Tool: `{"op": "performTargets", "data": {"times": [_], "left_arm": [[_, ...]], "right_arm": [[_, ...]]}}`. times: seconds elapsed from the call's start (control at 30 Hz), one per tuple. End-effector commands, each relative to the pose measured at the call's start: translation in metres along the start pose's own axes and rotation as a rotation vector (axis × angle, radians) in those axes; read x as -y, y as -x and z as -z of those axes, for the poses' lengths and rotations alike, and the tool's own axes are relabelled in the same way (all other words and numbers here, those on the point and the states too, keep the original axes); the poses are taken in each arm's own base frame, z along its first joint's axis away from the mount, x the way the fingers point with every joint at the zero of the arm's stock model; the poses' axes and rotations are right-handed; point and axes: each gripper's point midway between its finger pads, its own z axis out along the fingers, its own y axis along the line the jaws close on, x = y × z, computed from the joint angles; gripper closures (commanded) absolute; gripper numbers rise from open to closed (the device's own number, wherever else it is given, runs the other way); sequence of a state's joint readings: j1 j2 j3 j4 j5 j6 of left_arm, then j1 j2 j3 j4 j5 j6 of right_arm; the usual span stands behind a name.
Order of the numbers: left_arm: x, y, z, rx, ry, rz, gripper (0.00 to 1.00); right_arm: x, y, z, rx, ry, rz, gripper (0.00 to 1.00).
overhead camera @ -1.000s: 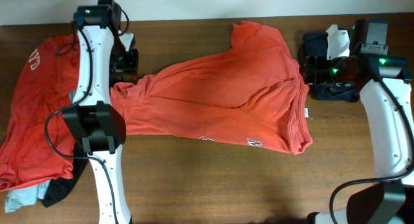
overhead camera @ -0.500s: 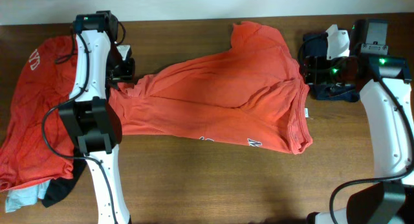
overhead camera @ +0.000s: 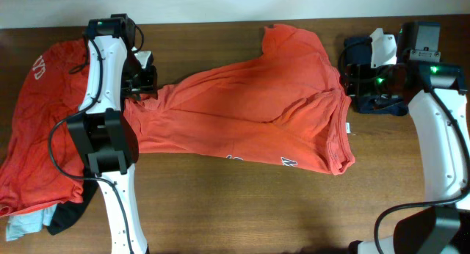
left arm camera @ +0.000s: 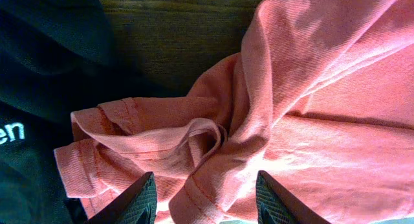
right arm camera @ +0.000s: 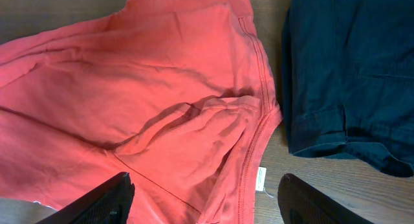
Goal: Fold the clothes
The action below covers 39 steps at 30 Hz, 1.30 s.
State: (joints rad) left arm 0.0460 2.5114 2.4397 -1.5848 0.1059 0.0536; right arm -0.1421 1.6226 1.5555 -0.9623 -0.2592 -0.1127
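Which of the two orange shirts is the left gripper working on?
The orange-red T-shirt stretched across the middle: the open left gripper sits at its bunched end. The other orange-red T-shirt lies heaped at the left edge.

FREE: front of the table [overhead camera: 242, 210], bare wood between the two arms | FREE: bare strip at the back, left of the spread orange-red T-shirt [overhead camera: 250, 114] | BLOCKED left: second orange-red T-shirt [overhead camera: 33, 144], left arm [overhead camera: 99, 78] over it | BLOCKED right: dark navy garment [right arm camera: 349, 68] just beside the spread shirt, thin gap only, right arm [overhead camera: 440, 144] near
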Motion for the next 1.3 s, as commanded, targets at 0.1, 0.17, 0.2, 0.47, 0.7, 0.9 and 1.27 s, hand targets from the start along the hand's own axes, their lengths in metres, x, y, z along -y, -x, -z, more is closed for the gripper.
{"op": "performTargets", "data": {"times": [0.1, 0.17, 0.2, 0.47, 0.7, 0.9, 1.27], "left_arm": [[0.015, -0.004, -0.008, -0.025, -0.027, -0.056, 0.51], [0.011, -0.005, -0.01, -0.033, -0.006, -0.055, 0.52], [0.009, -0.005, -0.01, -0.034, 0.006, -0.053, 0.56], [0.005, 0.006, -0.009, 0.012, 0.008, -0.051, 0.99], [0.01, 0.026, -0.002, 0.099, -0.009, -0.053, 0.99], [0.016, 0.05, 0.041, 0.251, -0.006, -0.073, 0.99], [0.037, 0.085, 0.173, 0.678, 0.014, -0.136, 0.99]], "right_arm": [[0.0, -0.003, -0.004, -0.016, -0.001, 0.007, 0.24], [-0.001, -0.004, -0.004, -0.02, 0.0, 0.006, 0.23], [-0.001, -0.005, -0.004, -0.023, 0.0, 0.005, 0.24], [-0.001, -0.005, -0.004, -0.023, 0.0, 0.005, 0.24], [-0.001, -0.004, -0.004, -0.02, 0.0, 0.006, 0.24], [-0.005, 0.004, -0.004, 0.016, 0.026, 0.015, 0.24], [-0.017, 0.045, 0.001, 0.186, 0.098, 0.069, 0.24]]}}
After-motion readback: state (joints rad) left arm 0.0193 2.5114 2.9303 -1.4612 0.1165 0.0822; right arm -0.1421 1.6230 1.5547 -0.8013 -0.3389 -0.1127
